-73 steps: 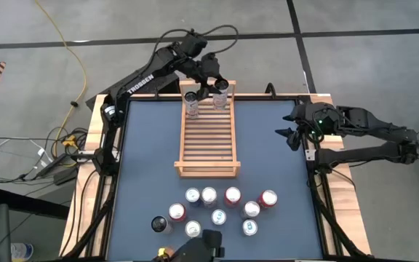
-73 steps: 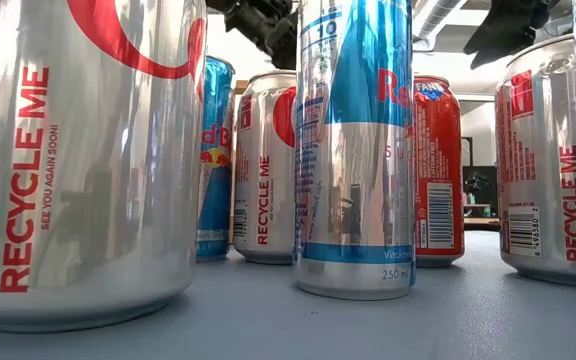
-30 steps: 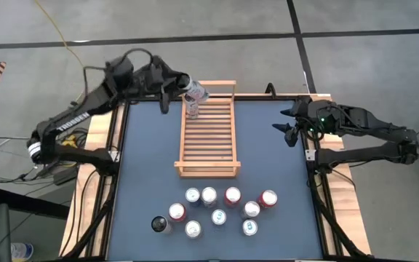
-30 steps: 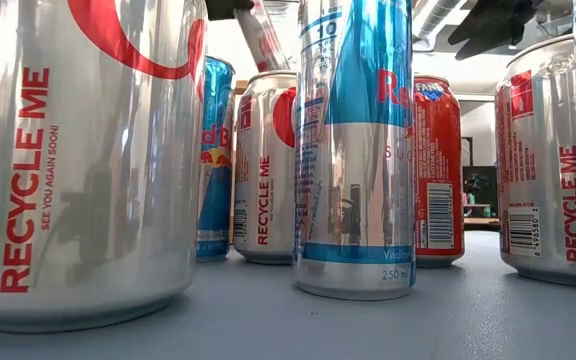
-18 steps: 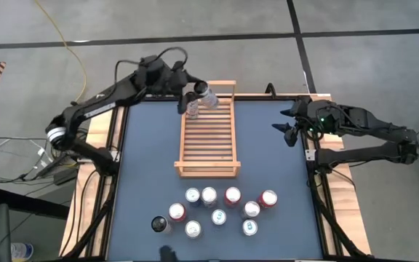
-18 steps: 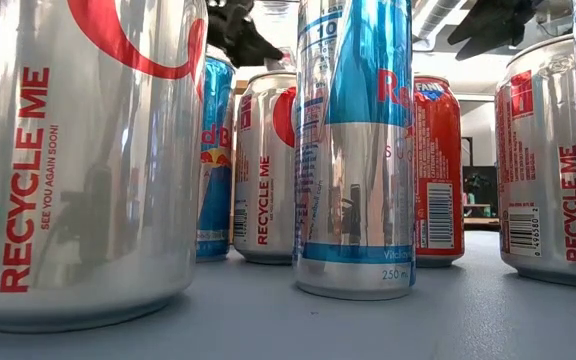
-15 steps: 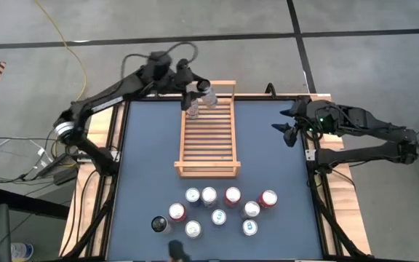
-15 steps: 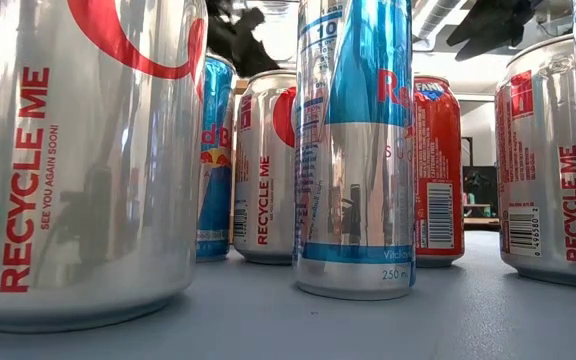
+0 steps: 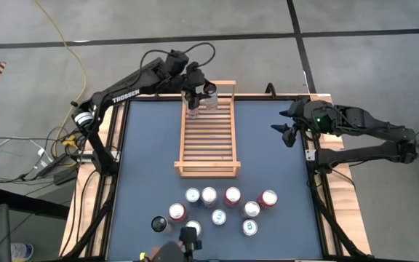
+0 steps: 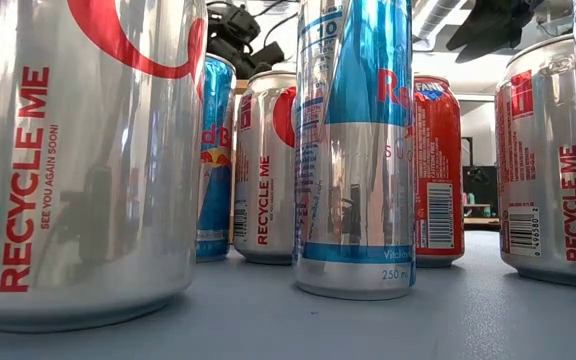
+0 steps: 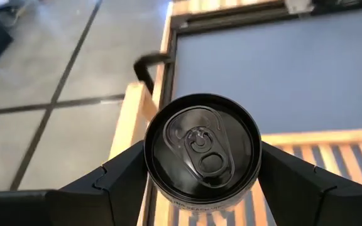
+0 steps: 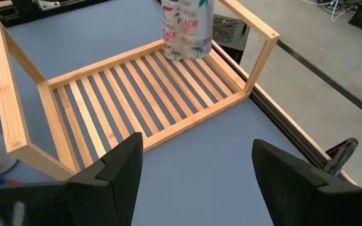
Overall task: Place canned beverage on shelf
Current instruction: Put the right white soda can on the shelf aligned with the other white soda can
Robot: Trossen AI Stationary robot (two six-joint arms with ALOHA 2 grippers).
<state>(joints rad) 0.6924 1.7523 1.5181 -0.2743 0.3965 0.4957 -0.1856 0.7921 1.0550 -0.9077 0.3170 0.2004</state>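
Observation:
The light-wood slatted shelf (image 9: 208,142) lies at the middle far side of the blue table. My left gripper (image 9: 204,91) reaches in from the far left and is shut on a black-topped can (image 11: 201,147) over the shelf's far end (image 12: 231,69). A second can (image 9: 193,109) stands on the slats just beside it, nearer the shelf's left side. My right gripper (image 9: 286,135) hovers open over the table's far right part, holding nothing, its fingers (image 12: 115,169) wide apart. My left gripper pinches the can between its two fingers, one on each side of the wall just under the top rim (image 11: 151,171). The fingers slant down from the table's far left. The can sits roughly upright, top up. Whether its base touches the slats cannot be told.
Several cans (image 9: 220,207) stand grouped near the table's front edge, a black one (image 9: 158,224) at their left; they fill the low view (image 10: 353,150). Bare table lies on both sides of the shelf. A raised rail (image 12: 259,44) closes the shelf's far end.
My left gripper has carried the can a little way down, over the shelf's far end. The can was tilted and now stands about upright. The grip has stayed shut on it.

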